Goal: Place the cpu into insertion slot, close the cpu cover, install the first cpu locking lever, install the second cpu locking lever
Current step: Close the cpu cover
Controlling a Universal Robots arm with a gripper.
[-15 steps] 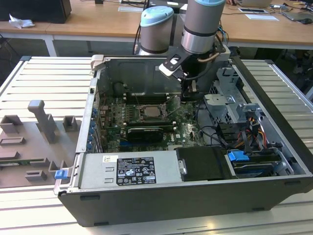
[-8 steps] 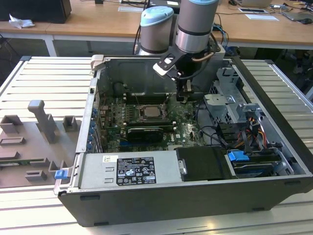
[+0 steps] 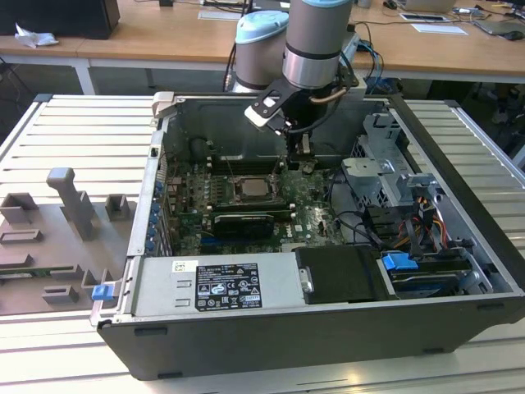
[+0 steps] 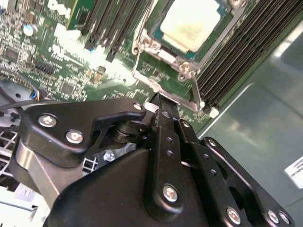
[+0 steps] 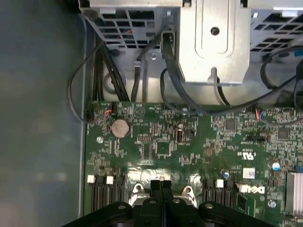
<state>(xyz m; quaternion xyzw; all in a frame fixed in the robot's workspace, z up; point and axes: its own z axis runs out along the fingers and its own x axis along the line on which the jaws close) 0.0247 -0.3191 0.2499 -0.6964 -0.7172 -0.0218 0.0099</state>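
— Pincer (image 5: pixel 161 183), item one. State?
— Black fingers (image 5: pixel 152 190) pressed together, with nothing seen between them.
— Position?
— Carried by the grey arm (image 3: pixel 316 41), reaching down into the open computer case (image 3: pixel 246 357). In the second wrist view the tip is just beside one corner of the metal frame around the chip. Touching or apart: cannot tell.
— Item two, chip?
— Chip (image 4: pixel 191 21), pale top, lying flat in the socket (image 4: pixel 166 43) near the middle of the green circuit board (image 5: pixel 165 146).
— Cover?
— Cover (image 4: pixel 161 54), a silvery frame, is down flat around the chip. The chip's top shows through its window.
— Levers?
— Near lever (image 4: pixel 195 92), a thin metal rod, runs along the side closest to the pincer. Far lever (image 4: pixel 138 35) stands up on the opposite side. Hooked or loose: cannot tell for the near one.
— Surroundings inside the case?
— Long black memory slots (image 4: pixel 241 47) lie beside the socket. The black graphics card (image 3: pixel 238 223) is near it, toward the camera in the exterior view. The labelled power supply box (image 3: pixel 217 283) runs along the near wall. The metal drive cage (image 5: pixel 213 38) has black cables (image 5: pixel 75 90) trailing from it. One coin battery (image 5: pixel 120 127) sits on the board.
— Outside the case?
— Slatted table (image 3: pixel 74 123) under the case. Grey plastic blocks (image 3: pixel 70 205) stand on it at the exterior view's left, apart from the case.
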